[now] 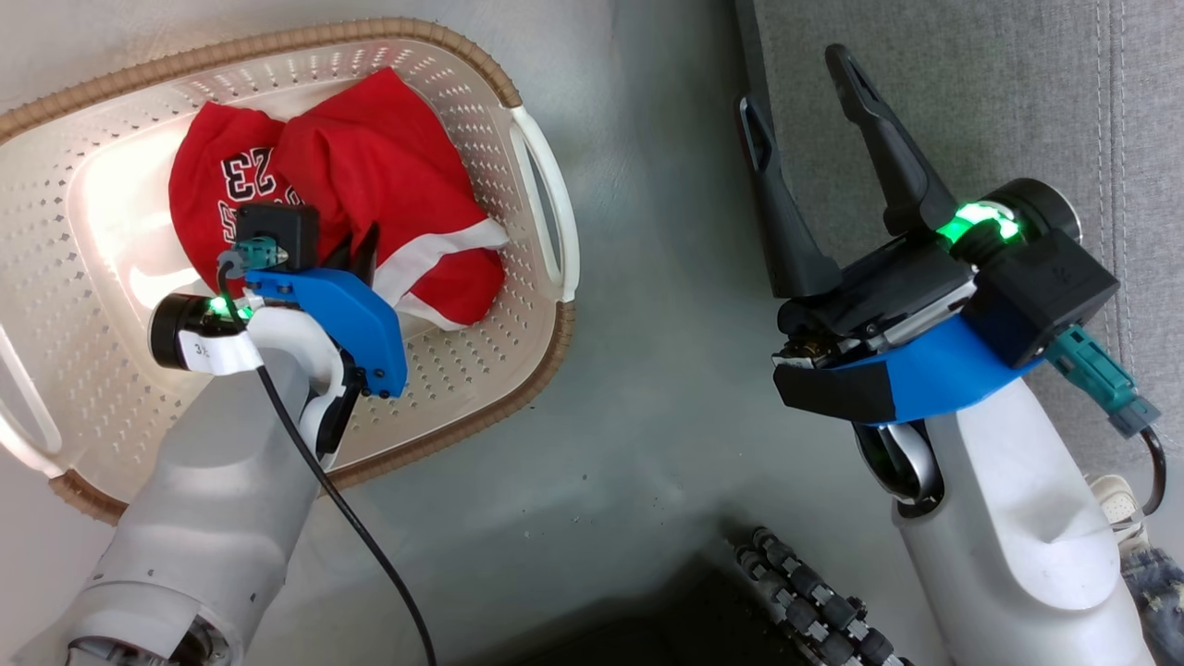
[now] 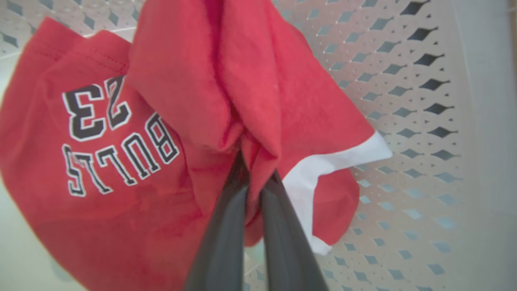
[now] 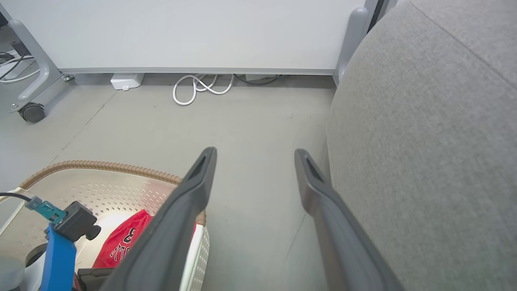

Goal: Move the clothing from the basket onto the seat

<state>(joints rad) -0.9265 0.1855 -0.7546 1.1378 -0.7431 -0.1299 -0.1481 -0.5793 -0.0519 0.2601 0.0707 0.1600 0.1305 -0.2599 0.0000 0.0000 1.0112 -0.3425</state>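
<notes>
Currently picking: left gripper (image 2: 254,169) clamped on a fold of clothing (image 2: 181,81) in the basket (image 2: 404,121), seemingly one garment; right gripper (image 3: 255,155) spread, empty. Next: lift clear, carry to seat (image 3: 424,141).

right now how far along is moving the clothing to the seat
Done: nothing yet; no garment lies on the visible part of the seat. In hand: the left pincer is shut on a fold of the red clothing, inside the basket. Left: carrying it all across; the right pincer hangs open beside the seat.
</notes>
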